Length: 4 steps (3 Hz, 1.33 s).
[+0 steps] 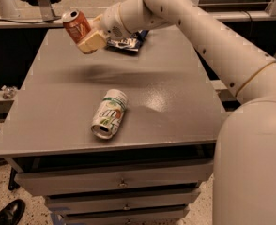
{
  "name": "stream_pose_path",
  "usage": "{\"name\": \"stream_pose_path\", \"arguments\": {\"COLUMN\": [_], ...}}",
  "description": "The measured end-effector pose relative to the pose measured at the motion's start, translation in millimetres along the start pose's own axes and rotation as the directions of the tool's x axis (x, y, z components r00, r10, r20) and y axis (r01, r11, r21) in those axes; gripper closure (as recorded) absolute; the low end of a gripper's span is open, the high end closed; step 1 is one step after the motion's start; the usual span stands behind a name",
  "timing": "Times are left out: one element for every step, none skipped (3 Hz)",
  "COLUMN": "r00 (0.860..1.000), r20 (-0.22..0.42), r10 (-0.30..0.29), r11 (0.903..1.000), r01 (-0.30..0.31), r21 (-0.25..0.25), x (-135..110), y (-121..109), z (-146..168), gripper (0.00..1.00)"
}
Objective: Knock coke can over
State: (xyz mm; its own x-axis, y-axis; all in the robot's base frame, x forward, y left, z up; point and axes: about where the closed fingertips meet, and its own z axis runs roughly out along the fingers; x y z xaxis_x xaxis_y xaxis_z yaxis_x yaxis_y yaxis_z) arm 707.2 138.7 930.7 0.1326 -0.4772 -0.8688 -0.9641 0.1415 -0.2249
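One view: the action sits upper left of the frame.
gripper (90,40): upper left, fingers clamped on the lower half of the coke can (75,25).
coke can: tilted, seemingly clear of the table (175,107).
step: tipping.
next: probably lower and release it flat, apart from the 7UP can (110,113).

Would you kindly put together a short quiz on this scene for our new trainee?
1. True or false: the 7UP can stands upright on the table.
2. What does the gripper hold? A) the coke can B) the 7UP can C) nothing
3. Does the coke can touch the table?
Key: 1 false, it lies on its side; 2 A; 3 no, the gripper holds it tilted above the far left corner.
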Motion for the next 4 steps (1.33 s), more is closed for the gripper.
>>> {"name": "stream_pose_path", "arguments": {"r00": [0.956, 0.829, 0.690, 0.541], "r20": [-0.211, -0.415, -0.555, -0.633], "r10": [-0.204, -0.374, -0.464, -0.553], "r11": [0.9790, 0.9266, 0.8799, 0.8189], "r01": [0.197, 0.352, 0.431, 0.493], "r21": [-0.052, -0.133, -0.201, -0.294], "x": [18, 48, 74, 91], "y": [4, 5, 0, 0], "z": [-22, -46, -66, -79], "gripper": [1.00, 1.00, 1.00, 1.00]}}
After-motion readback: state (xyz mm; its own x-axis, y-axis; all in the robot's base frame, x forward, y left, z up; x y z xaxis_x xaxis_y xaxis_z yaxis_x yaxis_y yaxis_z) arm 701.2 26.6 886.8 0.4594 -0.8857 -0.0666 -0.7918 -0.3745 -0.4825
